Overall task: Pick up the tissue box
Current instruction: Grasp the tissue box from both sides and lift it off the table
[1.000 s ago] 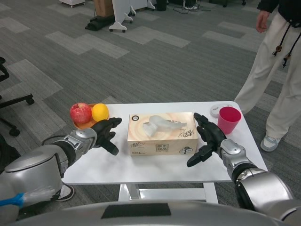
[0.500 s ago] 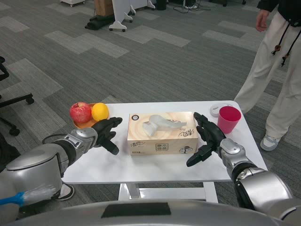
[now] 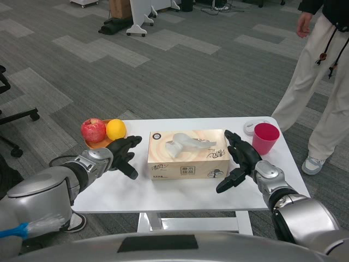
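Very little differs from a second ago. The left hand [image 3: 124, 154] sits slightly nearer the box [image 3: 188, 154] than it did then, its fingertips now just beside the box's left end, though contact cannot be told. That shift happened in the first half second; since then it shows no visible move. The right hand [image 3: 238, 160] has edged in a trace toward the box's right end, open with fingers spread, close beside the box's right face.
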{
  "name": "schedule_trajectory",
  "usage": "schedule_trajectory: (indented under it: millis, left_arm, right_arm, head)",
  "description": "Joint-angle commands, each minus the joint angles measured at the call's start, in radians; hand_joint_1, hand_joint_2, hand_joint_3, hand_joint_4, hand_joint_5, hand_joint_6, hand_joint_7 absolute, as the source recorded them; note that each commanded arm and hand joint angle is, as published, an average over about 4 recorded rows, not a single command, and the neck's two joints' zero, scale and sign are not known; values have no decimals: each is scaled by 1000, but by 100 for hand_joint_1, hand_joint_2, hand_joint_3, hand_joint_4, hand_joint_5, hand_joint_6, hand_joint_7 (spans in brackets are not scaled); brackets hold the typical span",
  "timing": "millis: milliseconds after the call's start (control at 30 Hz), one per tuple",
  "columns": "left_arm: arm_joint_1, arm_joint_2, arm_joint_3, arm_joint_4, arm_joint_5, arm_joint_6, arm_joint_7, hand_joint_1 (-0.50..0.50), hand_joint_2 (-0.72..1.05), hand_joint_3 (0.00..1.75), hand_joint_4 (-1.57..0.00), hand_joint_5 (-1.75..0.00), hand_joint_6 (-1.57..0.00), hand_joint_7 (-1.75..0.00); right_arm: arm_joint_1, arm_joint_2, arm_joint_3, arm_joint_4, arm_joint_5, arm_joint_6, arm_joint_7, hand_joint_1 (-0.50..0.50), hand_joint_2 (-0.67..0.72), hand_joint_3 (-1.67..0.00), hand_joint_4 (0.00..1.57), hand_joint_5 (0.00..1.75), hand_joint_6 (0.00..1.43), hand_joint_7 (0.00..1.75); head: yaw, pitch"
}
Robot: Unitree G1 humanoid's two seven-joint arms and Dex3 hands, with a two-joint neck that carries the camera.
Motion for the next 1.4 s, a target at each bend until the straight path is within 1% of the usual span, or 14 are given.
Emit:
schedule_trajectory:
  millis: [33,200,533,600,733,833,1033,1100,1267,1400]
  left_arm:
    - [-24,10,-3,3,-7,4,9,50,105,26,0,-10,0,0]
    - [-24,8,-3,2,-20,3,9,50,105,26,0,-10,0,0]
    - [-27,3,-3,-17,-59,4,11,50,105,26,0,-10,0,0]
    - [-28,0,-8,-20,-68,4,12,50,105,26,0,-10,0,0]
    - [-29,-3,-22,-24,-81,4,14,50,105,26,0,-10,0,0]
    - [-31,-4,-28,-27,-82,4,17,50,105,26,0,-10,0,0]
    - [-34,-7,-39,-29,-86,4,23,50,105,26,0,-10,0,0]
    - [-35,-9,-45,-29,-93,4,24,50,105,26,0,-10,0,0]
    - [-36,-12,-52,-31,-100,4,25,50,105,26,0,-10,0,0]
    - [-35,-14,-53,-39,-100,4,25,50,105,26,0,-10,0,0]
  right_arm:
    - [-30,7,2,2,-2,-2,-4,-25,22,-8,0,10,0,0]
    - [-33,7,3,5,-3,-2,-4,-25,22,-10,0,10,0,0]
    - [-35,13,10,4,-5,-2,-4,-25,22,-8,0,10,0,0]
    - [-36,13,10,4,-7,-2,-4,-25,22,-12,0,10,0,0]
    - [-40,14,10,4,-12,-2,-4,-25,22,-10,0,10,0,0]
    - [-42,15,10,5,-15,-2,-5,-25,22,-16,0,10,0,0]
    - [-46,15,19,6,-17,-2,-4,-25,22,-14,0,10,0,0]
    - [-46,15,21,7,-17,-2,-5,-25,22,-10,0,10,0,0]
    - [-46,17,31,7,-18,-2,-4,-25,22,-14,0,10,0,0]
    - [-46,21,44,7,-18,-2,-4,-25,22,-8,0,10,0,0]
  head:
    - [4,0]
    - [7,-1]
    - [8,-1]
    - [10,-1]
    - [13,-1]
    - [14,-1]
    - [17,0]
    - [18,1]
    - [18,4]
    - [15,3]
